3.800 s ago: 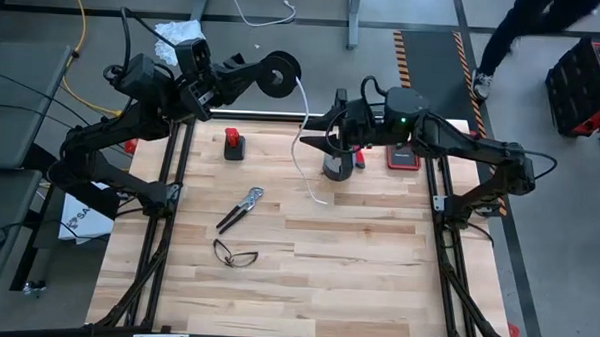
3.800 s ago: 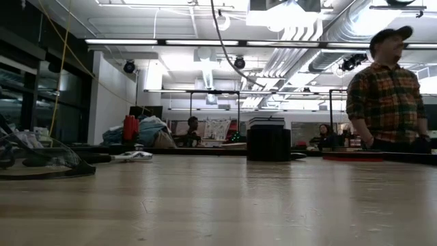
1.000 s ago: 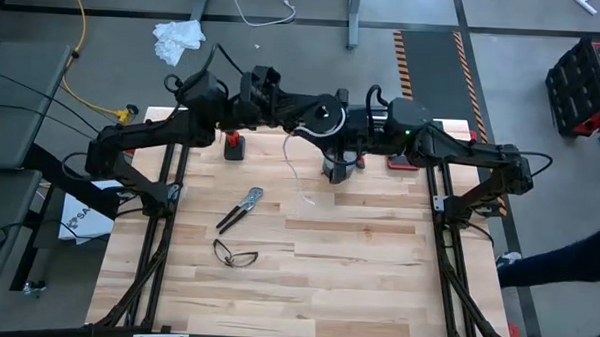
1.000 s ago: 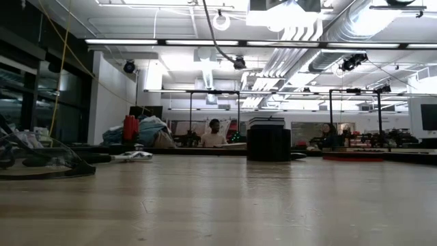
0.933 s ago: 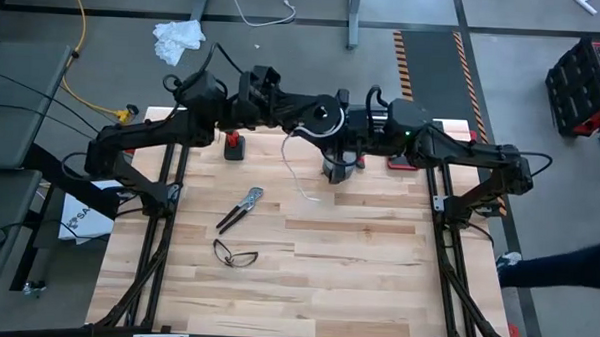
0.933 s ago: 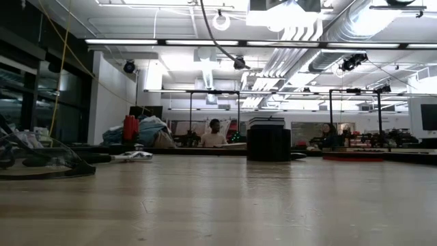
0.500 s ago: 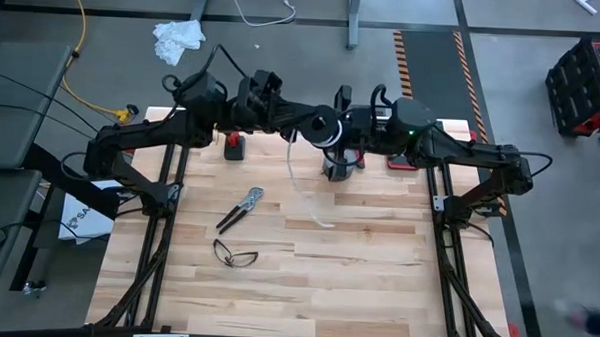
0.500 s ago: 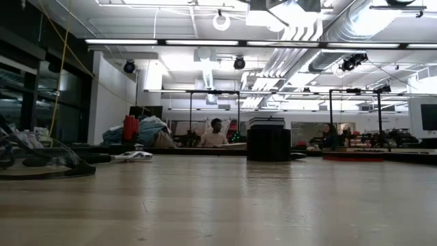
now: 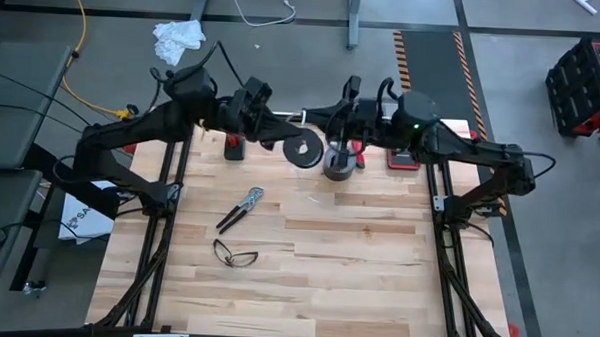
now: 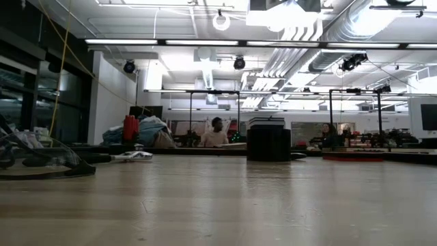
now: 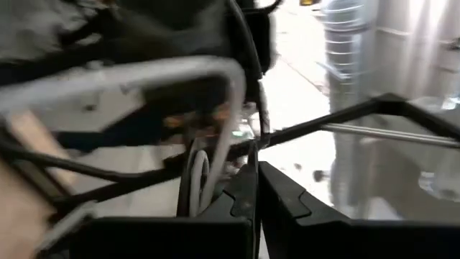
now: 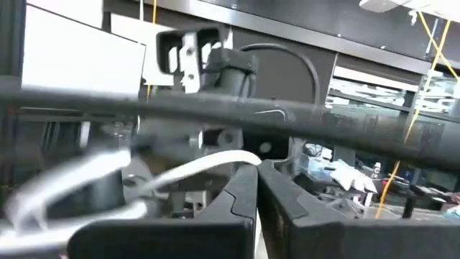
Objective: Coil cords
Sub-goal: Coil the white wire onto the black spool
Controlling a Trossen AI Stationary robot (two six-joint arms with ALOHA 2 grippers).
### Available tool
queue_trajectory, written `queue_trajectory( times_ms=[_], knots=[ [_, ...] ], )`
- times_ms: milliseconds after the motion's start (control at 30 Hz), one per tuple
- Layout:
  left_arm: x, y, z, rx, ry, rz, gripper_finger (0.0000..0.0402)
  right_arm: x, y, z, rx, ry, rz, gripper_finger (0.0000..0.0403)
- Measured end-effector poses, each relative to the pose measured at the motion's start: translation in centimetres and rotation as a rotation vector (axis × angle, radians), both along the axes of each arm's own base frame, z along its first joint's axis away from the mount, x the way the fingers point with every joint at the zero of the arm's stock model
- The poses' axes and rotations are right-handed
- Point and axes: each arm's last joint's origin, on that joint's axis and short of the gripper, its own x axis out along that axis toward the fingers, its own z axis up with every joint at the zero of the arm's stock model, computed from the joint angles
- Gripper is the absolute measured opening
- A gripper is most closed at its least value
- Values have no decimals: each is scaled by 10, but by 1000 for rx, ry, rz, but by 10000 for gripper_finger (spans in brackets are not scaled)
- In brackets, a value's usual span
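My left gripper (image 9: pixel 293 140) is shut on the small black round spool (image 9: pixel 303 149), held above the table's far middle, just left of the grey tape roll (image 9: pixel 338 166). The thin white cord (image 12: pixel 194 167) runs from the spool to my right gripper (image 9: pixel 317 114), which is shut on it just beyond the spool, toward the far edge. In the left wrist view the cord shows as a blurred white loop (image 11: pixel 201 169) beside the shut fingers. Neither gripper shows in the low view. My left gripper pinches the spool at its rim (image 11: pixel 253 162) between its two fingers, coming level from the table's left. The spool is lifted clear of the table, with white cord wound beside the fingers. My right gripper pinches the white cord (image 12: pixel 248 160) between its two fingertips, coming from the table's right. The cord leads away from the fingers toward the spool, clear of the table.
Pliers (image 9: pixel 241 206) and safety glasses (image 9: pixel 234 253) lie on the wooden table's left half. A red and black item (image 9: pixel 234 146) stands at the far left and a red one (image 9: pixel 402 157) at the far right. The tape roll shows dark in the low view (image 10: pixel 268 143).
My left gripper has carried the spool down and toward the near edge, next to the tape roll. The cord's loose length, which hung down to the table, has been drawn up off it. My right gripper has shifted slightly toward the far edge and has shut on the cord.
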Motion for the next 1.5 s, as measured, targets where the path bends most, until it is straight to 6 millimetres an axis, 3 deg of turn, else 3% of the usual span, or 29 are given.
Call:
queue_trajectory(
  times_ms=[300,500,967,1067,1333,1500],
  knots=[
    [-31,15,-5,197,135,173,0,-13,-10,3,17,43,-44,1],
    [-45,23,0,374,123,316,0,-12,-10,-2,29,89,-41,1],
    [-63,26,4,486,119,351,0,-11,-10,-15,140,225,-19,2],
    [-68,25,8,510,92,364,0,-11,-8,-19,185,260,25,22],
    [-79,29,18,530,26,431,0,-10,-8,-32,346,367,21,137],
    [-80,30,25,531,-39,456,0,-1,-10,-37,386,359,11,167]
  ],
)
